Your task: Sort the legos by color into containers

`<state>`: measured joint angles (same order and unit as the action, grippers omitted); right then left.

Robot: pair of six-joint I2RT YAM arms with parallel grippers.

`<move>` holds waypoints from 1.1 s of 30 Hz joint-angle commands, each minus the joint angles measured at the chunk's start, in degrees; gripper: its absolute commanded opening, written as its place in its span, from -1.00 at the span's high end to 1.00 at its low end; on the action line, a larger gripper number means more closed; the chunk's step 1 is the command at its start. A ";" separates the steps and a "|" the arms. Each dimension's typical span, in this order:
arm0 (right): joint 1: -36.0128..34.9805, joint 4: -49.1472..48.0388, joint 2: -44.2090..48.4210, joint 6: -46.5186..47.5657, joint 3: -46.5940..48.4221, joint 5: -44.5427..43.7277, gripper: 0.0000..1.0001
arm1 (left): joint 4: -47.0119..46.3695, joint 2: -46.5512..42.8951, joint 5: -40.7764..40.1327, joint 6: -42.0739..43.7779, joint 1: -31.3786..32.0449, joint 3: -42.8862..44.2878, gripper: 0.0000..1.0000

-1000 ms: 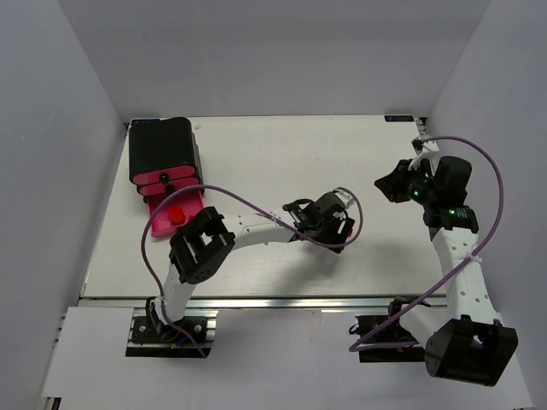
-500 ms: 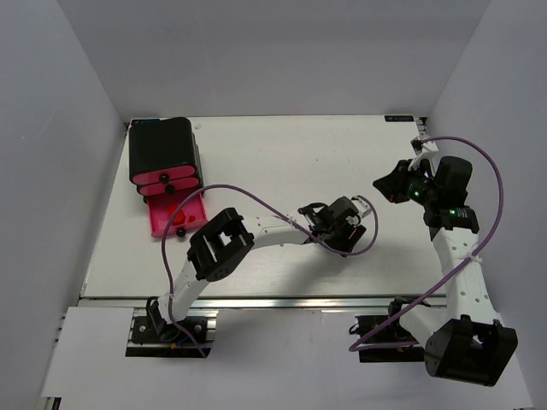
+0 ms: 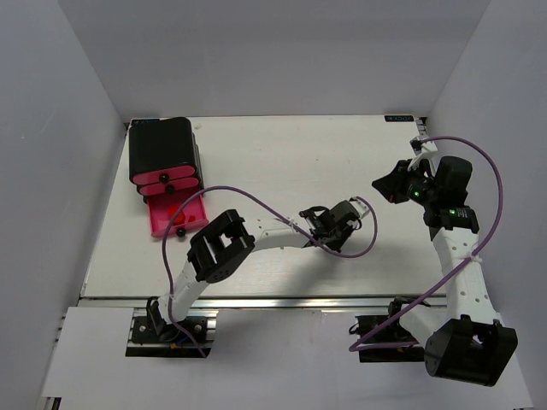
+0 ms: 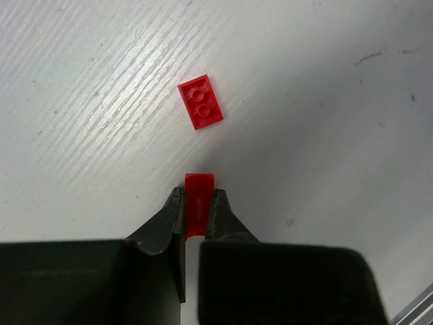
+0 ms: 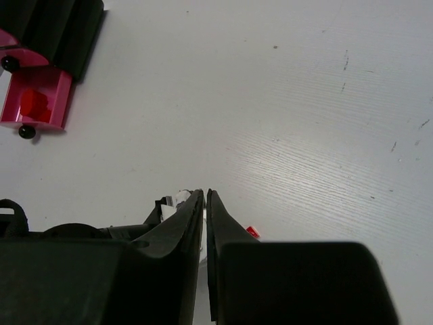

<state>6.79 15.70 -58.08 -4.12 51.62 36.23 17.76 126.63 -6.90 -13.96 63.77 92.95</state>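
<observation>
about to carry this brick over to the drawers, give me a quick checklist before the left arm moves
1. Left pincer shut on the red brick: ok, pinched edge-on between the fingertips.
2. Grip depth: cannot tell, the brick's lower part is hidden between the fingers.
3. Brick lifted off the table: cannot tell.
4. Second red brick apart from the pincer: ok, it lies flat just ahead, untouched.
5. Bottom drawer open: ok, pulled out with red pieces inside.
6. Right pincer out of the way: ok, shut, empty, off on the right side.
</observation>
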 commanded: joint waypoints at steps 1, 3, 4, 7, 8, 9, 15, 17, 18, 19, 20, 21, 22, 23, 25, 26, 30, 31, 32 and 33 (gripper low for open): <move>0.24 -1.47 0.08 0.51 0.06 1.13 0.77 | 4.12 -3.22 -4.17 -1.16 0.39 -2.77 0.90; 0.33 -1.29 0.08 0.95 0.15 1.56 0.49 | 4.92 -5.50 -7.41 -3.60 -0.22 -5.48 1.00; 0.33 -1.20 -0.10 1.22 0.07 2.44 0.27 | 4.57 -7.26 -8.04 -4.14 -0.74 -7.41 1.00; 0.42 -0.94 -0.27 1.66 0.06 4.11 -0.11 | 2.64 -17.35 -13.37 -7.05 -2.59 -16.46 1.00; 0.33 -0.94 -0.36 1.75 0.06 4.20 -0.12 | 2.54 -23.04 -14.89 -7.49 -3.38 -18.40 1.00; 0.25 -0.94 -0.45 1.75 -0.02 4.29 -0.12 | 2.63 -25.96 -15.94 -8.36 -4.00 -21.72 1.00; -0.11 -0.50 -1.42 2.36 -0.55 6.13 -0.22 | 11.85 -44.41 -27.54 -12.67 -13.46 -29.30 1.00; -0.11 -0.06 -2.20 3.41 -0.55 7.01 -0.26 | 15.97 -47.42 -30.09 -13.11 -17.60 -31.59 1.00; -0.28 0.20 -2.64 3.85 -0.55 7.36 -0.31 | 16.86 -49.96 -30.80 -12.77 -21.45 -32.21 1.00; -0.46 0.64 -3.26 3.86 -0.55 8.15 -0.33 | 18.18 -50.86 -31.33 -12.50 -23.41 -33.17 1.00; -0.63 0.99 -3.70 5.60 -0.38 8.59 -0.34 | 18.71 -51.48 -31.86 -12.24 -25.17 -33.53 1.00; -0.81 1.43 -4.14 6.14 -0.29 8.86 -0.34 | 19.15 -52.09 -32.56 -11.71 -26.92 -33.79 1.00; -1.16 2.13 -4.92 6.58 -0.03 9.03 -0.31 | 19.59 -52.18 -32.74 -11.45 -30.25 -33.97 1.00; -1.60 2.40 -5.19 7.63 -0.02 9.04 -0.28 | 19.59 -52.10 -33.00 -10.92 -31.76 -34.23 1.00; -2.30 2.66 -6.07 8.42 0.06 8.60 -0.20 | 19.25 -50.70 -32.57 -10.57 -36.05 -34.41 1.00; -2.65 3.10 -6.16 8.69 0.15 8.60 -0.20 | 18.11 -50.26 -32.22 -10.22 -37.39 -34.76 1.00; -3.97 3.19 -6.78 10.09 0.06 7.63 -0.21 | 14.68 -46.04 -29.41 -8.02 -42.49 -34.68 1.00; -4.15 3.28 -6.95 10.27 0.06 7.19 -0.24 | 14.24 -44.73 -29.40 -7.67 -43.11 -34.15 0.95; -4.32 3.28 -6.95 10.62 0.06 7.02 -0.28 | 14.41 -42.54 -29.49 -7.49 -43.64 -33.63 0.83; -4.85 3.72 -7.13 11.32 0.15 6.93 -0.37 | 14.50 -41.47 -29.14 -7.40 -44.60 -32.32 0.63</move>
<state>2.79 19.07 -64.99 4.58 51.51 43.24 33.65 82.98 -37.04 -22.90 20.62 58.24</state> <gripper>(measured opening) 0.665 0.203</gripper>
